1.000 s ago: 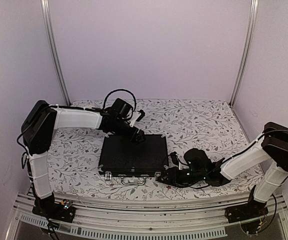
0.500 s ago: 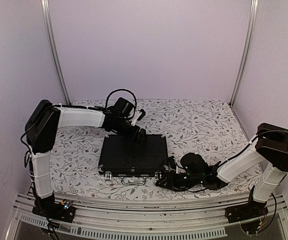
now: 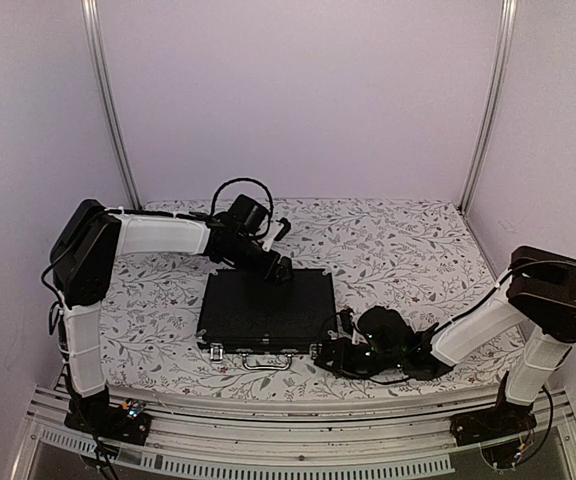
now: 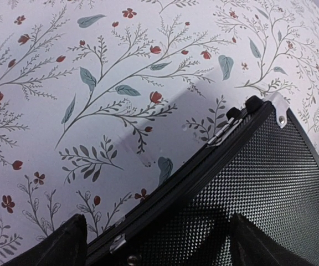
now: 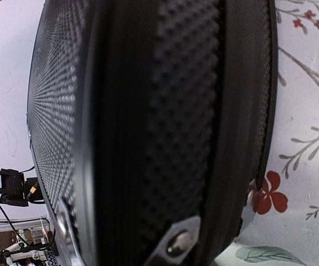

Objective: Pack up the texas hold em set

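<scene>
The black flat briefcase (image 3: 264,306) lies shut on the flowered cloth, its metal handle (image 3: 265,363) towards me. Chips, dice, discs, triangle and card decks are out of view. My left gripper (image 3: 281,268) is open at the case's back edge. In the left wrist view its fingers (image 4: 65,244) straddle that edge, one over the cloth and one over the textured lid (image 4: 270,183). My right gripper (image 3: 328,355) is low at the case's front right corner. The right wrist view shows mostly the case's side (image 5: 176,111) very close, with no fingers visible.
The flowered tablecloth (image 3: 398,240) covers the table. Metal frame posts (image 3: 108,100) stand at the back left and back right, with walls close behind. Two hinges (image 4: 242,108) sit on the case's back edge. A latch (image 3: 215,350) shows at the front left.
My right arm has moved only slightly, up against the case's front right corner. My left gripper has shifted slightly at the back edge. The case has not moved.
</scene>
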Robot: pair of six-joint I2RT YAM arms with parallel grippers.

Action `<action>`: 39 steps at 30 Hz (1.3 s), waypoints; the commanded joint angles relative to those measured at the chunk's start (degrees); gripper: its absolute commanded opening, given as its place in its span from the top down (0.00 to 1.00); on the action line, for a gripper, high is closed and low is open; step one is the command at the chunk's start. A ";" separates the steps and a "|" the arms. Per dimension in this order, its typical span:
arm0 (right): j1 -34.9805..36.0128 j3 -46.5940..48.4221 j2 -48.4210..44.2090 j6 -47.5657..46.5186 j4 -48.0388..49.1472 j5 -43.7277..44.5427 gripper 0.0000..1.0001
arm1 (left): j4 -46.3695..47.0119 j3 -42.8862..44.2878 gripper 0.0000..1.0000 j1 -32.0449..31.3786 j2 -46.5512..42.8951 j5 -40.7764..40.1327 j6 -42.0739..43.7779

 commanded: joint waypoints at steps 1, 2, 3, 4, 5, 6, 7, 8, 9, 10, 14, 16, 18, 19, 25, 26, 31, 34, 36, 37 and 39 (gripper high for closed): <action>0.03 0.99 3.01 -0.61 -6.67 3.89 0.86 | -5.87 -0.05 0.12 -1.30 1.46 2.69 -1.51; 0.03 1.19 3.18 -0.70 -7.26 4.58 0.87 | -6.19 -0.04 0.12 -1.40 1.56 3.21 -1.63; 0.03 1.35 3.29 -0.71 -7.73 5.05 0.88 | -6.59 0.01 0.12 -1.35 1.61 3.78 -1.84; 0.03 1.41 3.43 -0.58 -8.25 6.02 0.89 | -7.02 -0.10 0.11 -1.45 1.58 4.19 -2.18; 0.03 1.61 3.39 -0.41 -8.98 6.94 0.89 | -7.28 -0.35 0.12 -1.54 1.46 4.65 -2.59; 0.01 1.74 3.29 -0.05 -9.98 7.75 0.90 | -7.39 -0.79 0.11 -1.70 1.33 4.97 -3.14; 0.02 1.90 2.98 0.13 -10.91 8.67 0.90 | -7.58 -1.34 0.12 -1.70 1.13 5.56 -3.78; 0.09 2.19 2.54 0.23 -12.32 9.76 0.90 | -7.69 -2.05 0.12 -1.76 0.95 6.46 -4.30; 0.18 2.35 1.94 0.30 -13.78 11.25 0.90 | -7.71 -3.11 0.12 -1.75 0.74 7.01 -4.89; 0.16 2.44 1.20 0.33 -15.28 12.72 0.90 | -7.66 -4.30 0.12 -1.78 0.40 7.49 -5.65; 0.14 1.87 -1.14 -0.73 -18.19 17.55 0.88 | -5.70 -10.95 0.13 -2.42 -2.47 9.50 -8.29; 0.19 2.05 -1.18 -1.95 -18.79 18.58 0.87 | -4.29 -13.74 0.13 -3.23 -4.65 10.22 -9.69; 0.13 2.57 -0.71 -2.34 -19.08 18.70 0.87 | -3.38 -15.73 0.13 -4.26 -7.43 10.51 -11.22; 0.19 2.82 -0.34 -2.50 -19.06 18.55 0.87 | -3.14 -16.44 0.13 -4.84 -8.14 10.56 -11.81; 0.13 2.54 -1.19 -2.82 -20.06 20.09 0.86 | -2.82 -18.22 0.14 -8.35 -9.70 11.49 -13.59; 0.13 2.30 -2.01 -2.75 -20.67 20.87 0.85 | -2.93 -18.23 0.14 -8.78 -9.87 11.15 -13.68; -0.86 0.49 -6.45 -3.31 -24.66 24.63 0.82 | -3.21 -18.10 0.14 -9.38 -12.70 4.97 -13.79; -2.48 -0.19 -8.30 -5.03 -26.44 24.91 0.77 | -3.23 -18.04 0.13 -9.30 -16.09 -0.19 -13.98; -3.14 -0.34 -9.62 -6.92 -27.31 25.08 0.73 | -3.11 -18.34 0.13 -9.28 -19.00 -3.60 -14.41; -3.20 -0.28 -10.38 -7.95 -27.95 25.17 0.71 | -3.18 -18.77 0.13 -9.28 -20.52 -5.28 -14.70; -3.69 -0.11 -12.01 -9.23 -29.29 25.18 0.69 | -3.09 -20.45 0.12 -9.21 -24.23 -8.37 -16.08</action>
